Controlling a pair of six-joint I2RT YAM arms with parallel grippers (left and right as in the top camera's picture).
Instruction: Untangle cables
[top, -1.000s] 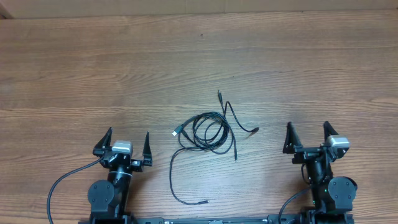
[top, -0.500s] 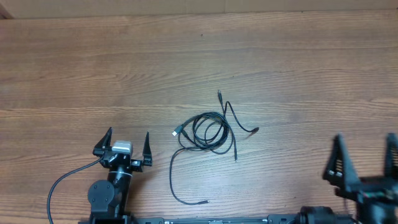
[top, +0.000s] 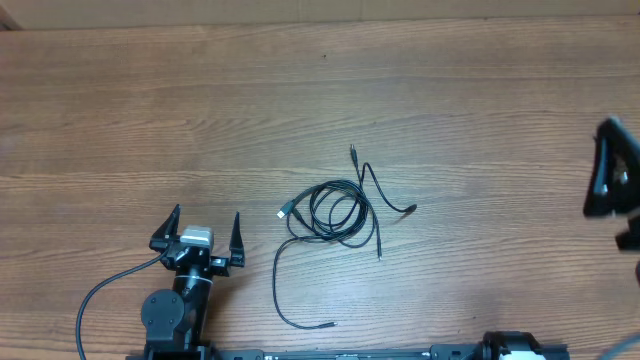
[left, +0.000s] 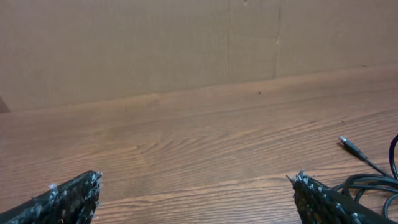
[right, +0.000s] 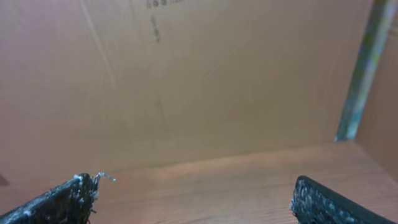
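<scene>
We see a warm brown counter (top: 450, 90) with wavy darker wood grain, thin black cables (top: 335, 212), one plug (top: 284, 212) tipped silver, our left end effector (top: 207, 213) black with a pale grey patch, our right end effector (right: 194, 182) black with whitish flecks, plain tan cardboard wall (right: 217, 74).

text: none legible | cardboard wall (right: 205, 81): dark print (right: 154, 5) at top edge (too blurred to read)

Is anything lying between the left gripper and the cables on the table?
Nothing visible does. Only bare table separates the open left gripper from the cables, which lie off to its right.
</scene>
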